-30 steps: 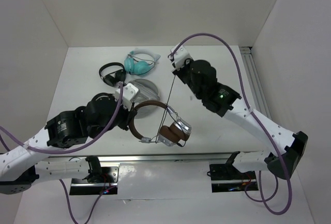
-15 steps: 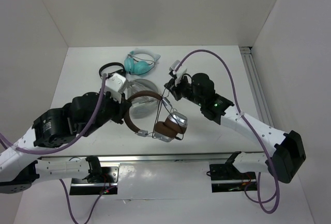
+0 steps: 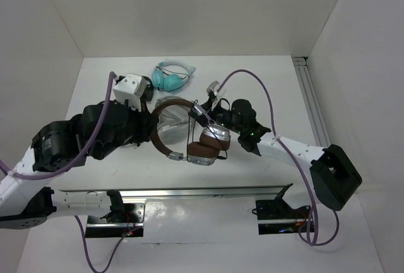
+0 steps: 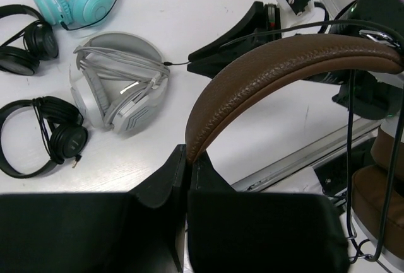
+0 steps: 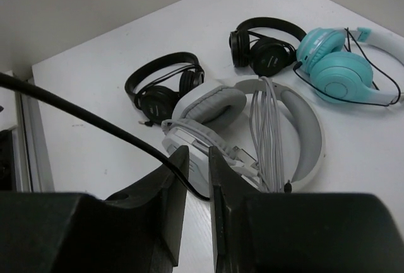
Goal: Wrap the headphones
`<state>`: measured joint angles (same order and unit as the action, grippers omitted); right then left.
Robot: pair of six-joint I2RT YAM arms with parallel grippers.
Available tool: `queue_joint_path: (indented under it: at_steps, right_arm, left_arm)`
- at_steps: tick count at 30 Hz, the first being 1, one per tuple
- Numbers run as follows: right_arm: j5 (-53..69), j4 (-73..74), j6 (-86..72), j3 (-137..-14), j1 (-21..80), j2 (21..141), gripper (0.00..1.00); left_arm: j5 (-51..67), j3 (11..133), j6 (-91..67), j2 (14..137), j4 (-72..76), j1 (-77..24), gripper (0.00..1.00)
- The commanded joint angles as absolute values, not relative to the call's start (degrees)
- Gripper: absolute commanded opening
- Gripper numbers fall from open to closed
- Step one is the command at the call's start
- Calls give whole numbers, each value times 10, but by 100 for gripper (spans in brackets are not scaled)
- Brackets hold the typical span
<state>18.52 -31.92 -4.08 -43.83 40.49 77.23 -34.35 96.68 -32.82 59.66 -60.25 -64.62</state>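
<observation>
The headphones [image 3: 165, 145], with a brown headband and silver cups with brown pads [image 3: 203, 151], hang above the table at centre. My left gripper [image 3: 150, 135] is shut on the headband [image 4: 271, 65]; its jaws pinch the band's middle. The thin black cable [image 5: 95, 121] runs taut from the left into my right gripper [image 5: 197, 154], whose jaws are opening around it with a narrow gap. In the top view, my right gripper [image 3: 198, 113] sits just right of the headband, above the cups.
A light-grey pair [image 3: 172, 113] with its wrapped cord lies under the headband. A teal pair [image 3: 169, 77] lies behind it. Two black pairs [image 4: 25, 40] [image 4: 50, 137] lie to the left. A metal rail [image 3: 208, 191] runs along the near edge.
My left arm has carried the headphones up. My right gripper has come down and forward, close to the headband, so the cable span between it and the cups is shorter.
</observation>
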Motion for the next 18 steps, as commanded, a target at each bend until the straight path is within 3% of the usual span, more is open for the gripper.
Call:
queue_joint_path:
  at_steps: [1,9,15,17,18]
  right_arm:
    - [196,-417,-62,-433,396,784,26]
    - [210,-481,-75,-375,385,789,27]
    - [249,-529,-111,-370,385,814,19]
    - [249,-537,-117,-370,385,821,20]
    - [239,-537,-117,-375,385,821,25]
  left_arm:
    - [-380,1029,-397,597,-600,-648,0]
    - [-439,1056,-452,583,-586,-648,0]
    - [-439,1049,-452,591,-543,-648,0]
    - [-439,1049,-452,605,-543,-648,0]
    - [-439,1049,-452,605,-537,-648,0]
